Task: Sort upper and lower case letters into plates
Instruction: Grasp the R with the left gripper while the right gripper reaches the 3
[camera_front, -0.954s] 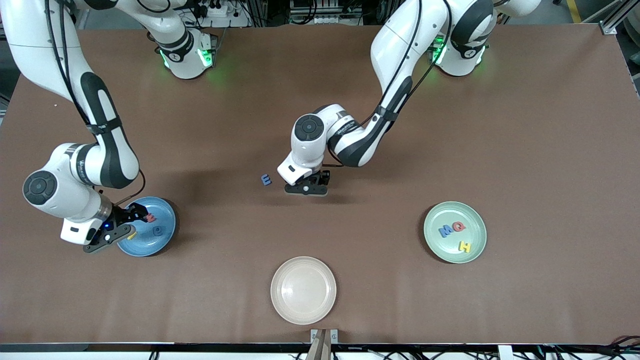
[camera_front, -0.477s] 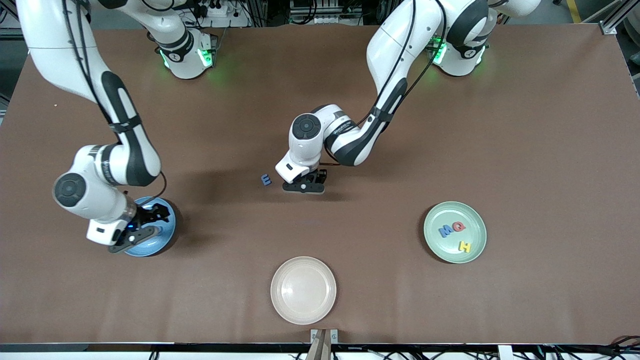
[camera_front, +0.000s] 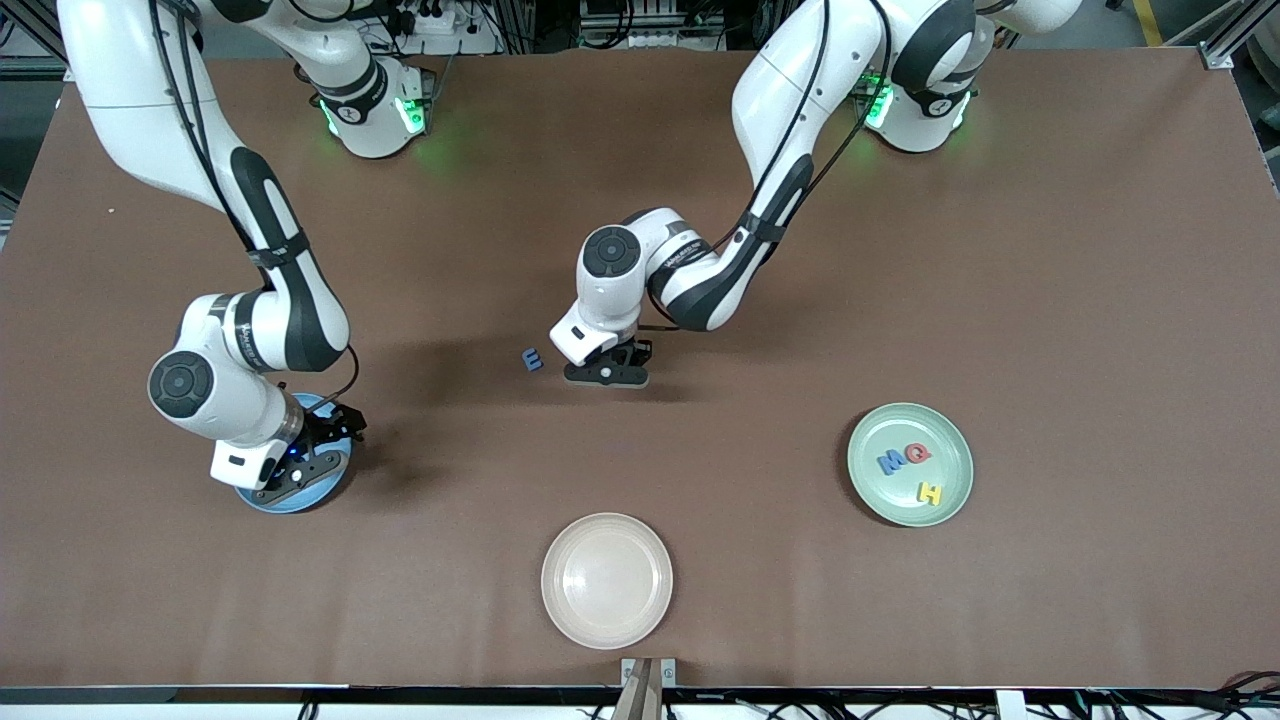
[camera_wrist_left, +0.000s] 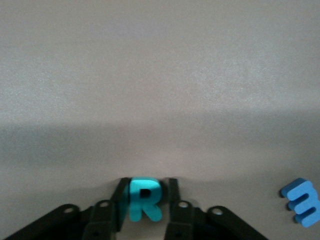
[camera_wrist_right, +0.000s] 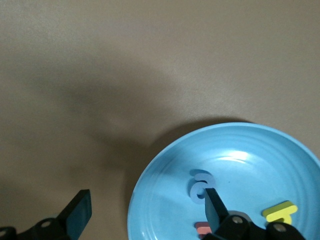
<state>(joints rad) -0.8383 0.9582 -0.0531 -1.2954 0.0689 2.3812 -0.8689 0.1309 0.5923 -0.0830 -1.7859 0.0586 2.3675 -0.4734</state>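
From the front, the left gripper (camera_front: 606, 372) sits low mid-table, the pale mint green plate (camera_front: 910, 464) well off toward the left arm's end. Its wrist view shows the small teal foam letter R (camera_wrist_left: 144, 199) upright between the fingers, the blue foam letter E (camera_wrist_left: 303, 201) lying beside. In the right wrist view, the right gripper (camera_wrist_right: 145, 210) hangs released over the sky blue plate (camera_wrist_right: 250, 150).

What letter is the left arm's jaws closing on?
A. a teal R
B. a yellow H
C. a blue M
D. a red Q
A: in the left wrist view the left gripper has its jaws closing on the teal R, down at the brown table.
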